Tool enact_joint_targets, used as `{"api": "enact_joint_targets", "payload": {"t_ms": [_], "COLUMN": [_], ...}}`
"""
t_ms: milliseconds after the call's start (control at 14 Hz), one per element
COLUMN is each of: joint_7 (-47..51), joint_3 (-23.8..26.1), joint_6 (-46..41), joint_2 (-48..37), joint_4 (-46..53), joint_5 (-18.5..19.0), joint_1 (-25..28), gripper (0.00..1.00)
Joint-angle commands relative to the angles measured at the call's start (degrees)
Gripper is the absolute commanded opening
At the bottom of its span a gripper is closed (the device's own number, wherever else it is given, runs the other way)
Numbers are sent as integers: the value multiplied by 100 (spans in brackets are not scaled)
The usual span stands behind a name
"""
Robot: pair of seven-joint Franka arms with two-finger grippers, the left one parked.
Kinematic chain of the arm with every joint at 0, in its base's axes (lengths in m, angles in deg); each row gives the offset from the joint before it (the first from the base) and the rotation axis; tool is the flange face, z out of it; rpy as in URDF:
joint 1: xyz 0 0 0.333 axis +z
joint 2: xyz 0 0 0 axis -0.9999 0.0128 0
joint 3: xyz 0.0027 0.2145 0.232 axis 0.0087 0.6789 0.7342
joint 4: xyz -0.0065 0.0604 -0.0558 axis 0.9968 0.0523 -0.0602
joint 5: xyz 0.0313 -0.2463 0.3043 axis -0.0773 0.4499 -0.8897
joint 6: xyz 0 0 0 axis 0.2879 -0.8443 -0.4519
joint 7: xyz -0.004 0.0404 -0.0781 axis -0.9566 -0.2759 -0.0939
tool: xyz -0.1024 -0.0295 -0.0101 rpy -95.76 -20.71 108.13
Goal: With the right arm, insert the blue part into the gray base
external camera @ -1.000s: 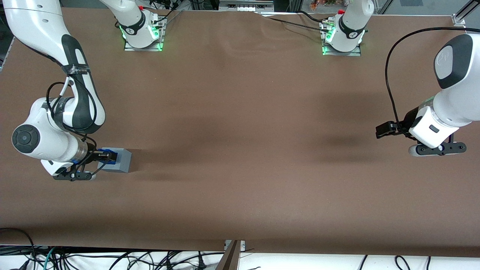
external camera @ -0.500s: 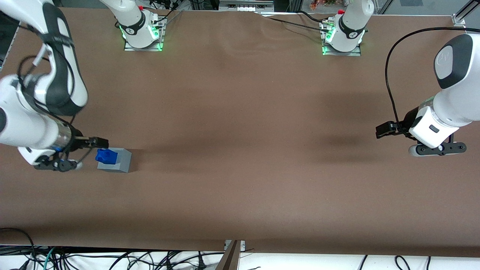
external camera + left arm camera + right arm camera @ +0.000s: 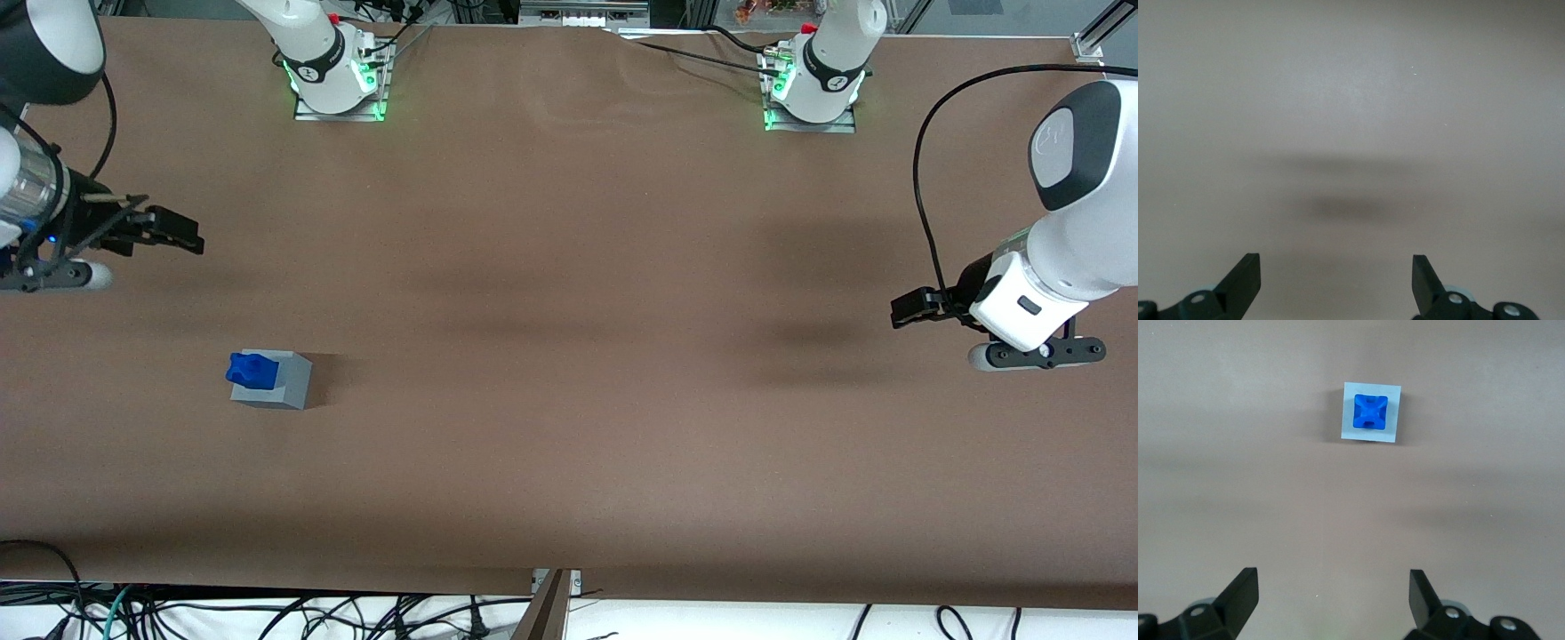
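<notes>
The blue part (image 3: 249, 369) sits in the recess on top of the gray base (image 3: 284, 384), which stands on the brown table toward the working arm's end. In the right wrist view the blue part (image 3: 1370, 411) is centred in the gray base (image 3: 1395, 413), seen from above. My right gripper (image 3: 173, 233) is open and empty. It is raised high above the table, farther from the front camera than the base and well apart from it. In the right wrist view the gripper (image 3: 1331, 593) shows both black fingertips (image 3: 1243, 590) spread wide over bare table.
The brown table cover (image 3: 569, 356) spreads across the whole work area. Two arm bases with green lights (image 3: 338, 84) (image 3: 809, 98) stand along the edge farthest from the front camera. Cables (image 3: 267, 613) hang below the table's near edge.
My gripper let go of the blue part, left it in the gray base, and rose up and away from the front camera. The blue part and base have stayed in place.
</notes>
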Motion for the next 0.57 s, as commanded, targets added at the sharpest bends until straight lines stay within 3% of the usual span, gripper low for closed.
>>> {"api": "enact_joint_targets", "payload": {"t_ms": [0, 214, 500], "joint_7": [-147, -68, -138], "joint_3": [198, 303, 356], "joint_6": [533, 386, 237], "joint_2": [-468, -882, -804], "joint_4": [-341, -921, -834], "joint_5": [64, 126, 143], "joint_1": [-409, -462, -524], "gripper": [100, 100, 100]}}
